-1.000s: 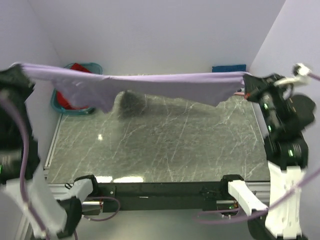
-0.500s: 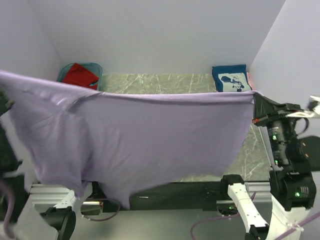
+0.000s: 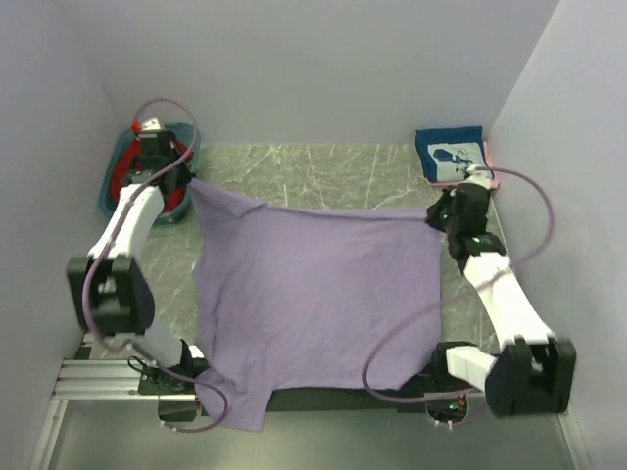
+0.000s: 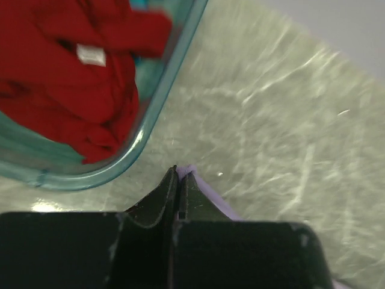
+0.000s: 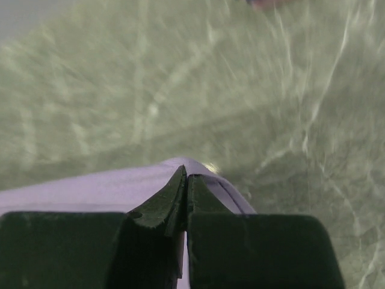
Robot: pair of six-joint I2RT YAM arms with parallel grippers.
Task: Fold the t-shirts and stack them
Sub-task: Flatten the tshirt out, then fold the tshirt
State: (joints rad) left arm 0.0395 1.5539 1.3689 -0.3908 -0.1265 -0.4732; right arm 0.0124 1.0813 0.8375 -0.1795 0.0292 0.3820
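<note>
Left end effector [image 3: 186, 181] and right end effector [image 3: 437, 212] clench the unfolded purple shirt [image 3: 313, 284]; navy shirt [image 3: 451, 157], upper right, looks folded.

Worktop [image 3: 313, 171]: grey-green marble pattern. Lavender t-shirt [image 3: 313, 284] spread flat between left gripper [image 3: 189, 182] and right gripper [image 3: 436, 213], reaching nearward of both, one part hanging over near edge. Teal tub [image 4: 157, 105] just left of left gripper, red shirt [image 4: 66, 90] inside. Folded navy shirt [image 3: 451, 155] with white graphic beyond right gripper, atop pink shirt [image 3: 490, 162], only edge showing.
</note>
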